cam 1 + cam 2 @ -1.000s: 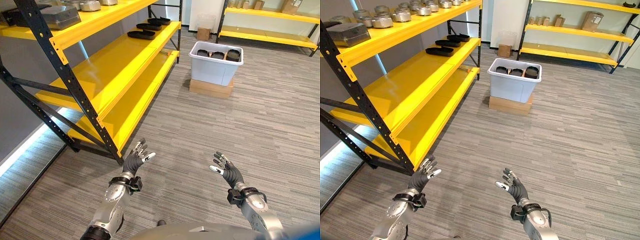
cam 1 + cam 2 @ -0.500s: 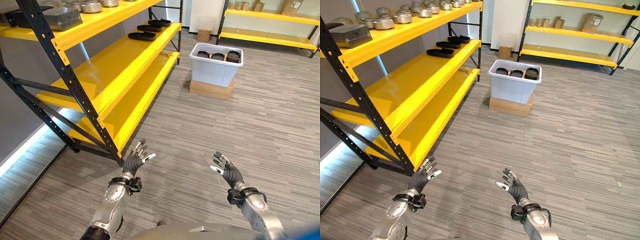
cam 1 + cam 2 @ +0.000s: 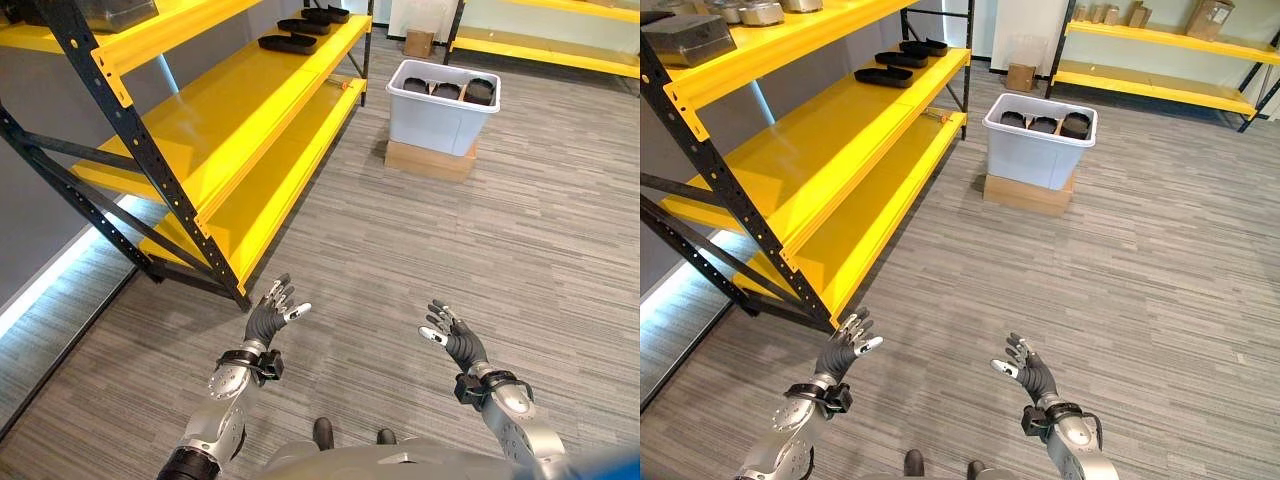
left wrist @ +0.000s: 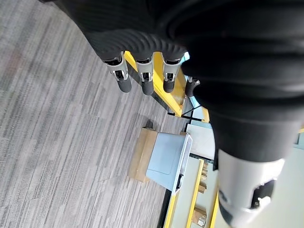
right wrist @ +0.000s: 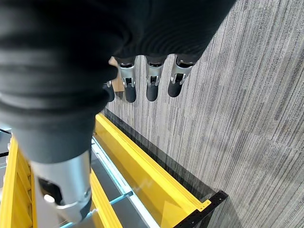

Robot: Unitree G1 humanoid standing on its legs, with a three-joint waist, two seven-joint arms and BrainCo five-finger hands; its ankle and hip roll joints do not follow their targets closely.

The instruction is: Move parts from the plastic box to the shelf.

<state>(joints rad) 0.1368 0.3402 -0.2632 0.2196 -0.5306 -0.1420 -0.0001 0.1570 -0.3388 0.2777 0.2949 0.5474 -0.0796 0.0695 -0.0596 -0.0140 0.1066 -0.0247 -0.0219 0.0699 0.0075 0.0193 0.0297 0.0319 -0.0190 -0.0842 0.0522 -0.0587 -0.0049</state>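
Note:
A white plastic box [image 3: 441,104] stands on a flat cardboard carton [image 3: 430,160] far ahead on the floor, holding dark round parts [image 3: 447,90]. The yellow shelf [image 3: 190,130] runs along my left, and several flat black parts [image 3: 288,43] lie at the far end of its middle level. My left hand [image 3: 268,318] hovers well above the carpet near the shelf's black corner post, open and empty. My right hand [image 3: 449,341] floats level with it to the right, fingers spread and holding nothing. The box [image 4: 166,159] also shows past the left hand's fingers.
A black steel post [image 3: 140,150] with diagonal braces marks the shelf's near corner. Grey metal parts [image 3: 690,35] sit on the top level. A second yellow shelf [image 3: 1160,80] with cartons lines the far wall. Open grey carpet [image 3: 480,240] lies between me and the box.
The whole picture has shifted: the camera has moved forward and tipped down, so the box and shelf sit a little nearer. Both hands keep their open pose.

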